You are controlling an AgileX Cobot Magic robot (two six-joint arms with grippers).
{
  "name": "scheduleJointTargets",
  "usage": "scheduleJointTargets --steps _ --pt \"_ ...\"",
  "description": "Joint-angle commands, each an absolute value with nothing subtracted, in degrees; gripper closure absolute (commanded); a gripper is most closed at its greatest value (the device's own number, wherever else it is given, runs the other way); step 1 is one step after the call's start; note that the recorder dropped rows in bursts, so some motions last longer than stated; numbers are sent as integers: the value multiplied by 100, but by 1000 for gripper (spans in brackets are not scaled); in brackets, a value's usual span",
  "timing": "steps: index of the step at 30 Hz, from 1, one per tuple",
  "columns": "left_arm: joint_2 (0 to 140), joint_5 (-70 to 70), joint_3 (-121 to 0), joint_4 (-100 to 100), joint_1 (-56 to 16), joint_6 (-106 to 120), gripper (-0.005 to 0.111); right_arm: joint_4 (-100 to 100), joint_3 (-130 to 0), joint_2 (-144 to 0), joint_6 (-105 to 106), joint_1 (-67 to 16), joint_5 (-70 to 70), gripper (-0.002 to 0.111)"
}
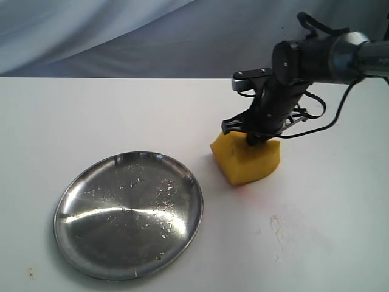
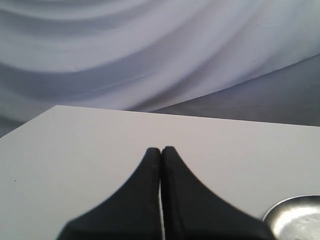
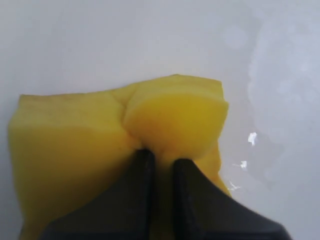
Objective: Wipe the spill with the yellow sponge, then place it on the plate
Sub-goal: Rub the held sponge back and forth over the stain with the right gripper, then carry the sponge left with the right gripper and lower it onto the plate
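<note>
The yellow sponge rests on the white table to the right of the steel plate. My right gripper comes down on its top from the back right and is shut on a pinched fold of foam. Up close, the sponge bulges around the right gripper. A faint tan spill with tiny trailing droplets lies on the table in front of the sponge and slightly to its right, apart from it. My left gripper is shut on nothing and hovers over bare table; it does not appear in the exterior view.
A grey cloth backdrop hangs behind the table's far edge. The plate's rim shows at the corner of the left wrist view. A faint pinkish mark lies just in front of the sponge. Small wet glints shine beside the sponge.
</note>
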State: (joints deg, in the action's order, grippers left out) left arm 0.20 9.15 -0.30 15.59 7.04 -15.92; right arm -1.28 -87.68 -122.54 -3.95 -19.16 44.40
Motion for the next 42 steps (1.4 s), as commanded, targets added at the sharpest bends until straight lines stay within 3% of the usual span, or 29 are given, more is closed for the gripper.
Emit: scheduleJointTargets --steps 1,11,23,33,37,42 --pt "0 909 0 1563 675 -1602 107 307 -8108 -12028 -678 -1381 4257 108" --pt "0 909 0 1563 675 -1602 107 -134 -7795 -11886 -1053 -807 3595 108" --pt "0 909 0 1563 675 -1602 107 -1611 -7865 -12275 -126 -1668 3039 108" --pt "0 909 0 1563 675 -1602 107 -1651 -9037 -12556 -126 -2353 3379 108" --pt "0 909 0 1563 675 -1602 107 -1651 -9811 -12544 0 -2817 4236 108" --pt "0 909 0 1563 675 -1602 107 -1564 -9940 -12176 0 -3267 4181 108"
